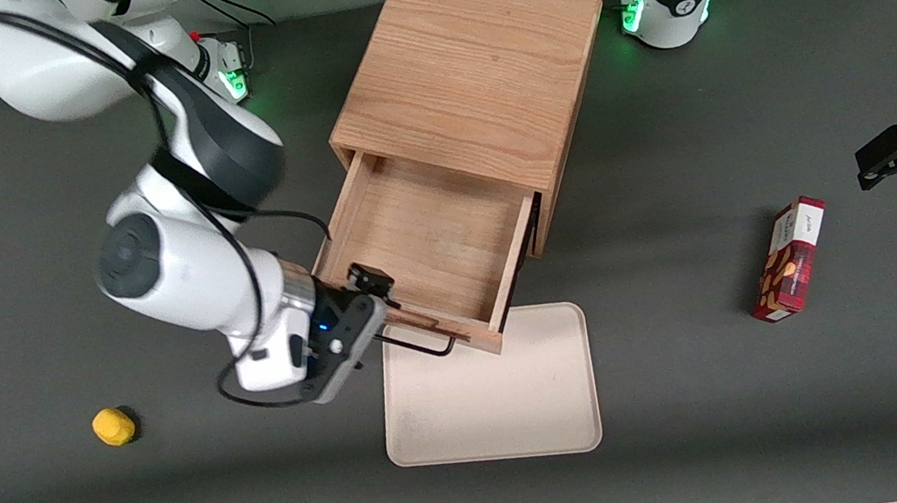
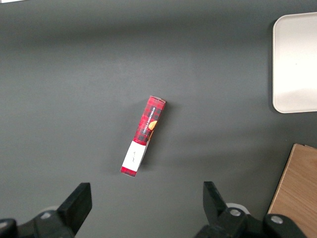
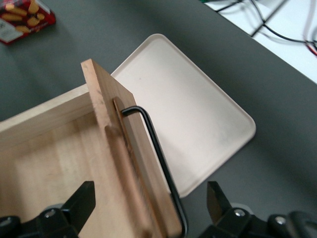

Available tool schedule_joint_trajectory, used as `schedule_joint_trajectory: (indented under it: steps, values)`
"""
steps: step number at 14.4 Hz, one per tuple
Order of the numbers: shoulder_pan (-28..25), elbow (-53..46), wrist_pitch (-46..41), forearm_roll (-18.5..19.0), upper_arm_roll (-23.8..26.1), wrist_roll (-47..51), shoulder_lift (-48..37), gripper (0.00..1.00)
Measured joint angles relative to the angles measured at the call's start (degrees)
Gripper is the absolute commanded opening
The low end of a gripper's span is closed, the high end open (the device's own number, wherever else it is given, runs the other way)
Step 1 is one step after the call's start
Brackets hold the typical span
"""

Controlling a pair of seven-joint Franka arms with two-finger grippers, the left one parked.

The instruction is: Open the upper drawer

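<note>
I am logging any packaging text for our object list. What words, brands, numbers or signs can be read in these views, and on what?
Red snack box, toward the parked arm's end of the table: printing on its white end panel and red faces, too small and blurred to read.
Upper drawer, pulled out, its front over the beige tray: no text.
Yellow object: no text.
Gripper, open, straddling the drawer's front panel and black handle: no markings.
</note>
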State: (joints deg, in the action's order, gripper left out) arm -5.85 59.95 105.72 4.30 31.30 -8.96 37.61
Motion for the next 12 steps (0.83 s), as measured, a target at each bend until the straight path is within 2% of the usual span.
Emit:
schedule_joint_trajectory:
  steps: [2,3,5,7,10,12]
  values:
    - [2.2,-0.3,-8.1,0.0,-1.6,4.5,-6.9,1.0]
    - [2.9,-0.3,-12.3,0.0,-4.6,5.0,-10.7,1.0]
    - [3.7,1.2,-17.1,-0.1,-13.6,4.9,-17.9,1.0]
    - [4.5,7.3,-16.3,0.0,-20.4,4.8,-24.9,1.0]
    - [4.6,21.9,-9.6,0.2,-26.0,5.1,-35.2,1.0]
    - [4.5,27.7,-8.6,-0.2,-29.8,5.4,-39.6,1.0]
